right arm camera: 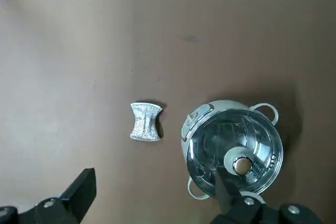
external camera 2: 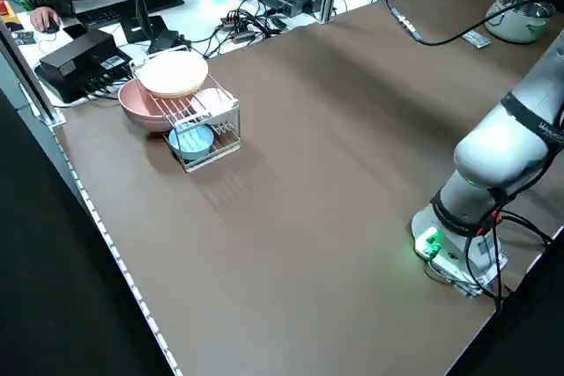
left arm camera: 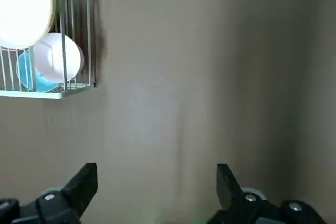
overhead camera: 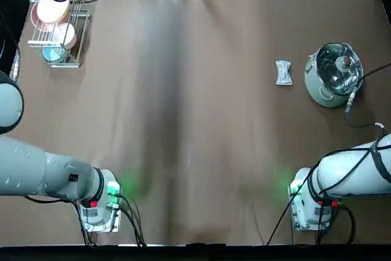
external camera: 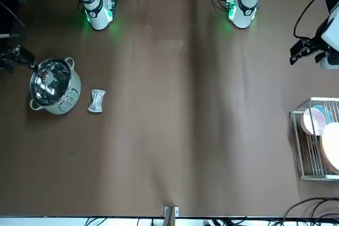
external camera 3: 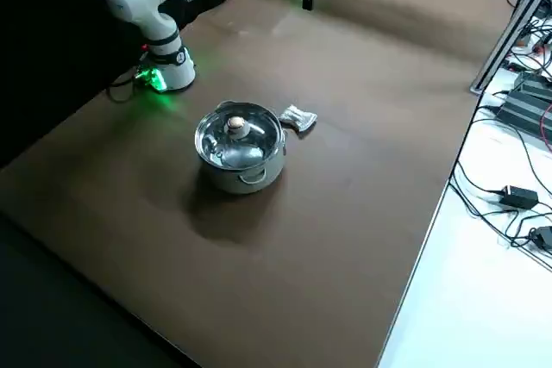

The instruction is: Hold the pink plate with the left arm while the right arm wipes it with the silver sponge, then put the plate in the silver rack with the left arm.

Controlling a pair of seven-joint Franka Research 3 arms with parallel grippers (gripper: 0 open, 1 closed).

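The pink plate (overhead camera: pixel 65 35) stands on edge in the silver rack (overhead camera: pixel 84 25) at the table's far left corner; it also shows in the left wrist view (left arm camera: pixel 59 58) and the left side view (external camera 2: pixel 217 101). The silver sponge (overhead camera: pixel 283 73) lies flat on the table at the right, just left of a steel pot. My left gripper (left arm camera: pixel 156 182) hangs open and empty high above the table, short of the rack (left arm camera: pixel 90 35). My right gripper (right arm camera: pixel 155 190) is also open and empty, raised high above the sponge (right arm camera: pixel 145 122) and the pot.
The steel pot with a glass lid (overhead camera: pixel 333 75) stands right of the sponge. The rack also holds a cream plate (overhead camera: pixel 52 8) and a blue dish (overhead camera: pixel 54 54), and a salmon bowl (external camera 2: pixel 139 107) sits beside it. Cables lie along the far table edge.
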